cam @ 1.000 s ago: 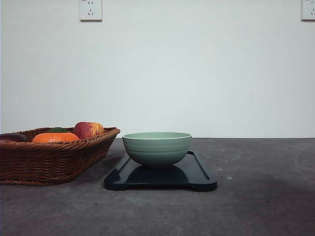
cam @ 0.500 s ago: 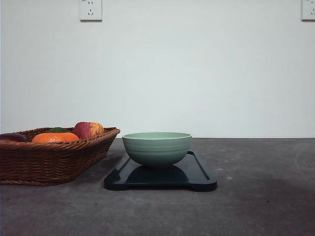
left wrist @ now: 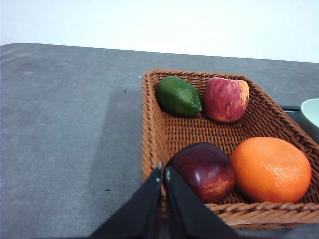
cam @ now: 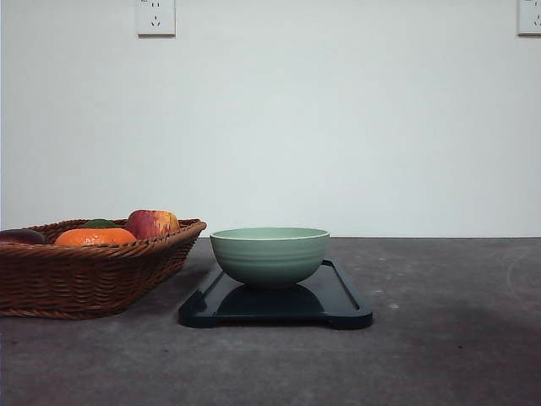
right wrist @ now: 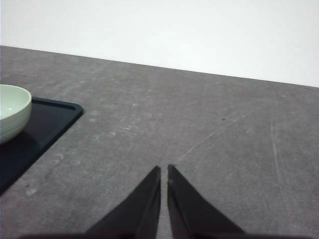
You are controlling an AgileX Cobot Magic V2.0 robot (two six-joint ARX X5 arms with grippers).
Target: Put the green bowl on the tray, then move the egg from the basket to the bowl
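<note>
The green bowl (cam: pixel 270 254) stands upright on the black tray (cam: pixel 342 306) in the front view; its edge also shows in the left wrist view (left wrist: pixel 311 115) and the right wrist view (right wrist: pixel 12 115). The wicker basket (cam: pixel 93 277) sits left of the tray. In it lies the egg (left wrist: pixel 203 171), dark reddish-brown and smooth, near the basket's (left wrist: pixel 154 134) rim. My left gripper (left wrist: pixel 163 172) is shut and holds nothing; its tips hover just beside the egg at that rim. My right gripper (right wrist: pixel 164 170) is shut and empty over bare table, right of the tray (right wrist: pixel 42 130).
The basket also holds an orange (left wrist: pixel 270 169), a red-yellow apple (left wrist: pixel 226 98) and a green lime-like fruit (left wrist: pixel 178 96). The grey table (cam: pixel 448 338) runs back to a white wall with two sockets (cam: pixel 155 16).
</note>
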